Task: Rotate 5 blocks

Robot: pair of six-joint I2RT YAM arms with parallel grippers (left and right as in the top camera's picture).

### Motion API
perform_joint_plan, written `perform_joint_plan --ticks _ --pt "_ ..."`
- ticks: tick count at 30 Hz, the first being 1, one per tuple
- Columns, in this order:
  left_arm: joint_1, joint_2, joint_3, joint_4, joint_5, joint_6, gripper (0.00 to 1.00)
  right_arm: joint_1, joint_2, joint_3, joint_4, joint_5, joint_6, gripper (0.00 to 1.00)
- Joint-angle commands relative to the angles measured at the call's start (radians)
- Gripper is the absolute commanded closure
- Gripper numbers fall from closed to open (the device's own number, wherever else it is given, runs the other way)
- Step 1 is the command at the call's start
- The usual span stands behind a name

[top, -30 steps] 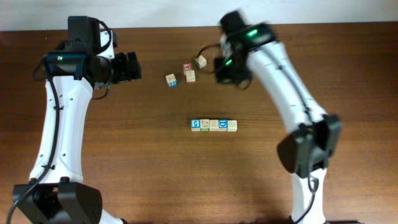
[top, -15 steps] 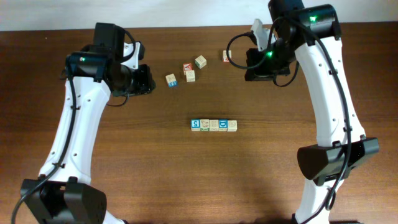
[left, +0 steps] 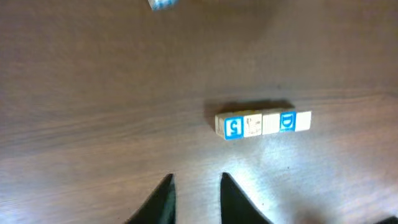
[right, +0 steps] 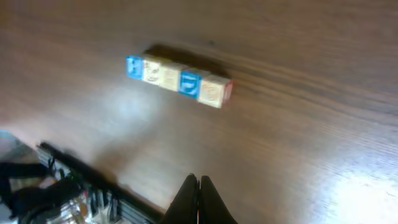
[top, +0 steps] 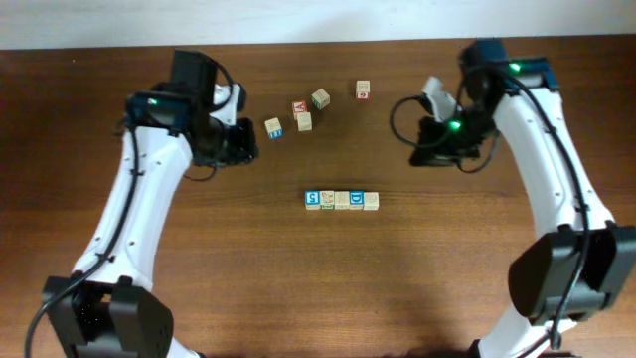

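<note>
The five blocks are set touching in a row at the middle of the surface, with bare wood left on every side and loose cubes scattered toward the far edge, while the left claw is held narrowly parted and empty and the right claw is pressed shut on nothing.

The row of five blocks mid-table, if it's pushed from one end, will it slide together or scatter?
Probably buckles: the row of blocks is separate cubes merely touching, not joined. Each likely slides rather than rolls, being flat-faced on the smooth table. Small and wooden-looking, probably light.
</note>
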Motion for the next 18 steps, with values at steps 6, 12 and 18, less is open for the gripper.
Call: perform_joint_plan --ticks 6,12,18 --pt "-0.058 0.011 -0.259 0.187 0.088 -0.087 1.00 -0.039 -0.022 -0.325 0.253 -0.154 -0.014 0.96" --pt "-0.063 0.037 -0.436 0.447 0.148 -0.198 1.00 -0.039 -0.022 -0.396 0.354 -0.192 -0.010 0.96" --pt "-0.066 0.129 -0.460 0.549 0.213 -0.232 1.00 -0.039 -0.022 -0.396 0.355 -0.168 -0.010 0.96"
